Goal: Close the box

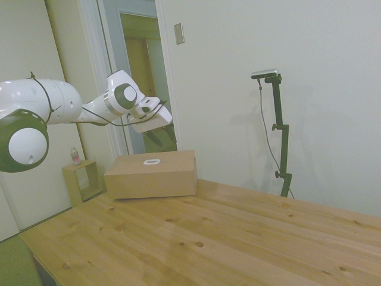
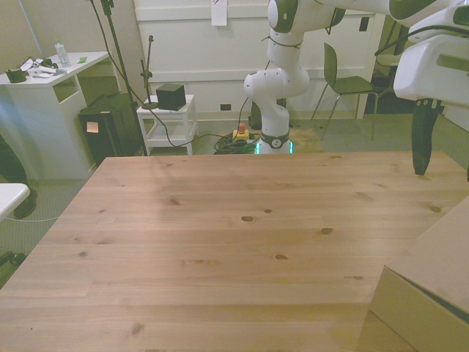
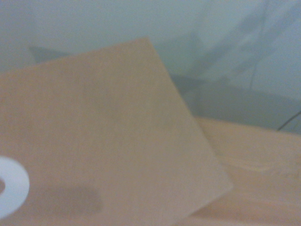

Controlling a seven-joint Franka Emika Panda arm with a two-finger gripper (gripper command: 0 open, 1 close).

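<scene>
The box is a long tan cardboard box lying at the table's far left end in the side view. Its flap lid lies flat on top and shows a small white oval mark. Only a corner of the box enters the front view's lower right. My gripper hangs in the air above the box's top, clear of it. In the front view the gripper is open, with one dark finger showing and the other at the picture's edge. Up close, the wrist view looks down on the box lid and part of the white mark.
A small open wooden cube shelf with a small bottle on it stands on the floor behind the box. The wooden table stretches toward the side view's right. Past the table's far edge are a white cart and a chair.
</scene>
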